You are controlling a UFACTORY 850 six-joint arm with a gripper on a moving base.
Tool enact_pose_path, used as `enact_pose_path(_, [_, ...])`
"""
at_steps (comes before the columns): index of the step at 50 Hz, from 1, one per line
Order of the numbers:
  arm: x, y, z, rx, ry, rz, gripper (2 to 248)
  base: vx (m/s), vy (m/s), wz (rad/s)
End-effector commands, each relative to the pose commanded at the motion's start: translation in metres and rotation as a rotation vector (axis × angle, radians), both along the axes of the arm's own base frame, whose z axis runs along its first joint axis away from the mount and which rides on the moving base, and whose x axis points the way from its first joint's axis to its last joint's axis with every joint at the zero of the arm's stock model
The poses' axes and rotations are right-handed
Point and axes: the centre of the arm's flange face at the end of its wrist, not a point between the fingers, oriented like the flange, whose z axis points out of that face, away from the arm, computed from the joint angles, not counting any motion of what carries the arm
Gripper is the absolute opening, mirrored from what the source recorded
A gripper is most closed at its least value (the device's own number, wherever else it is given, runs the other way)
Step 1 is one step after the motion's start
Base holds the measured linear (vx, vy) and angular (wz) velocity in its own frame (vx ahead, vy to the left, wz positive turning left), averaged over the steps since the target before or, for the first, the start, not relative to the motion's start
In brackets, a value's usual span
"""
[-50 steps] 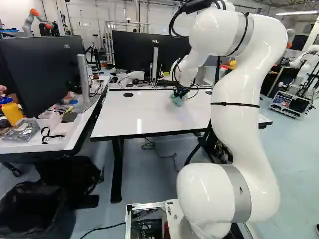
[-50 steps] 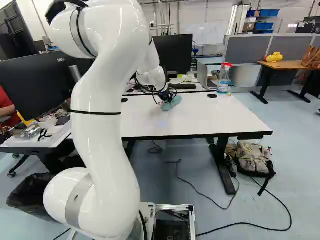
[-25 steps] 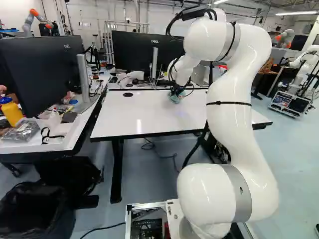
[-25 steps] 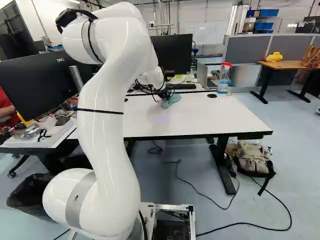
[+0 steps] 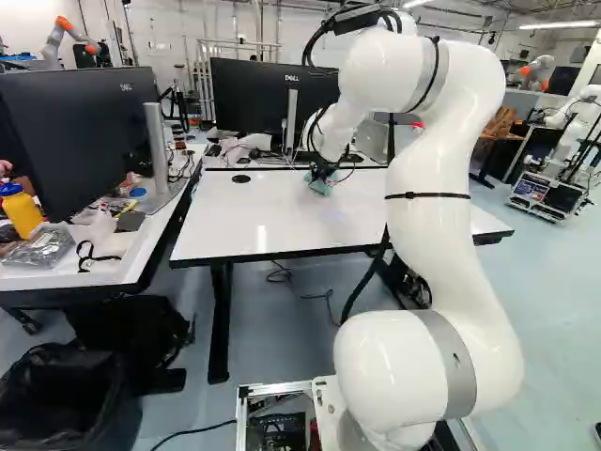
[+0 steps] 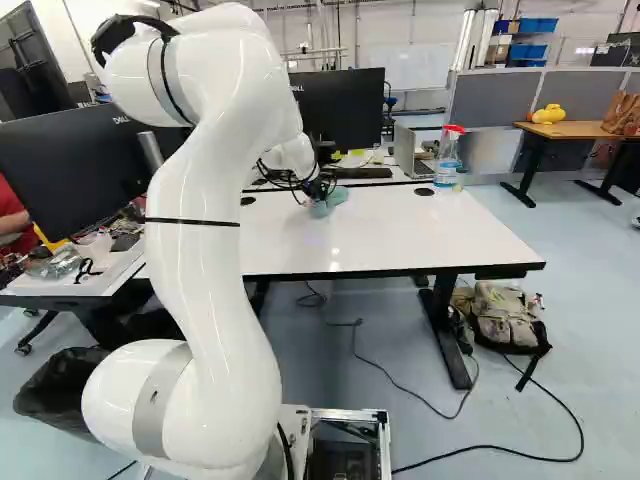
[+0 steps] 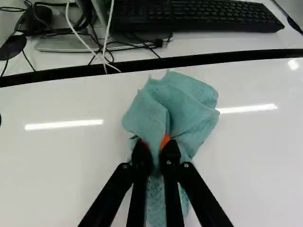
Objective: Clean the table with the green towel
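Note:
At the far part of the white table (image 5: 254, 221), my gripper (image 5: 322, 173) is low over the top, pointing down. The green towel (image 5: 320, 185) bunches out beneath it, also visible as a pale teal patch (image 6: 330, 202) in the right base view. In the wrist view the gripper (image 7: 156, 147) is shut on the towel (image 7: 180, 104), pinching a fold between its orange pads. Towel cloth spreads ahead of the fingers and runs back under them, lying on the glossy tabletop.
Beyond the table's far edge lie a keyboard (image 7: 199, 14), cables and monitors (image 5: 282, 103). A spray bottle (image 6: 448, 160) stands near the far right corner. A cluttered side desk (image 5: 70, 272) adjoins at the left, with a black bin (image 5: 66, 404) below. Another robot (image 5: 554, 169) stands at the right.
The gripper and the towel in it have moved left across the far part of the table. The upper arm has swung left and lowered a little. The base has not moved.

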Motion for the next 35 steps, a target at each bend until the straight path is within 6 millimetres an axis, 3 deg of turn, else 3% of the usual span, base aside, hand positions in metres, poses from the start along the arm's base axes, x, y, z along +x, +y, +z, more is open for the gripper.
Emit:
enact_pose_path(17, [-0.019,0.021,0.002,0.000,0.017,0.032,39,0.000,0.000,0.000])
enact_pose_path(35, [-0.048,0.013,0.005,0.001,0.039,0.017,39,0.000,0.000,0.000])
